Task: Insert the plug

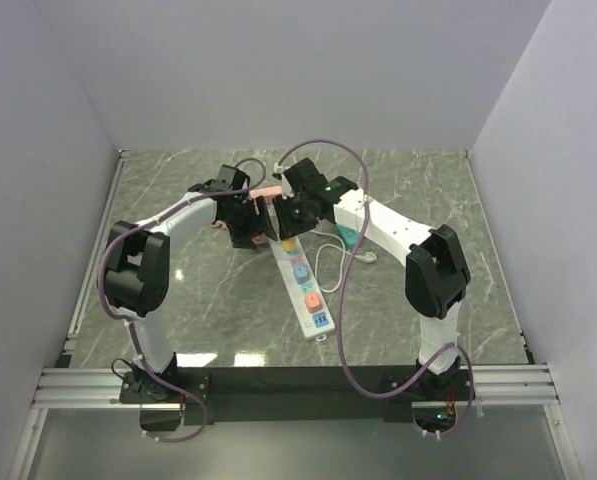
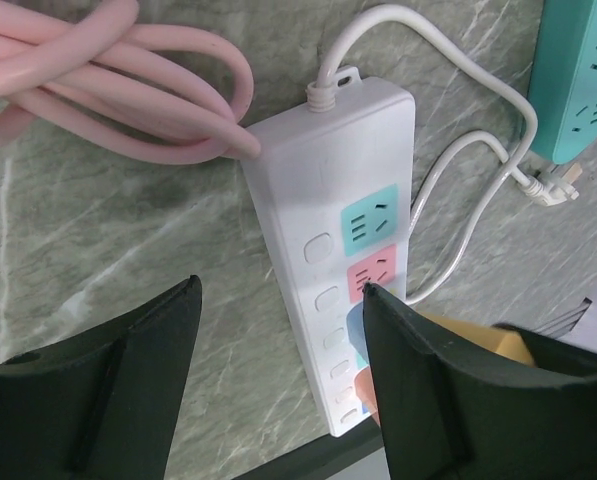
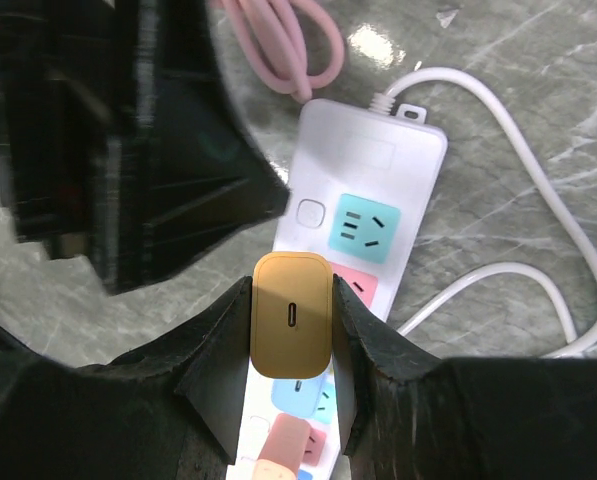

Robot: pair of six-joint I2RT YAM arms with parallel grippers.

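A white power strip (image 1: 308, 290) with coloured sockets lies on the marble table; it also shows in the left wrist view (image 2: 323, 180) and the right wrist view (image 3: 373, 160). My right gripper (image 3: 292, 300) is shut on an orange plug (image 3: 292, 330) and holds it over the strip, beside the pink socket (image 3: 363, 287) and below the teal socket (image 3: 363, 227). The plug's prongs are hidden. My left gripper (image 2: 280, 287) is open and empty, its fingers (image 2: 108, 390) straddling the strip's switch side. The two grippers (image 1: 268, 220) are close together.
A coiled pink cable (image 2: 128, 90) lies at the strip's far end. A teal power strip (image 2: 583, 80) and the white cord (image 2: 478, 170) lie to the right. A light blue adapter (image 3: 303, 395) and a pink one (image 3: 288, 445) sit in lower sockets.
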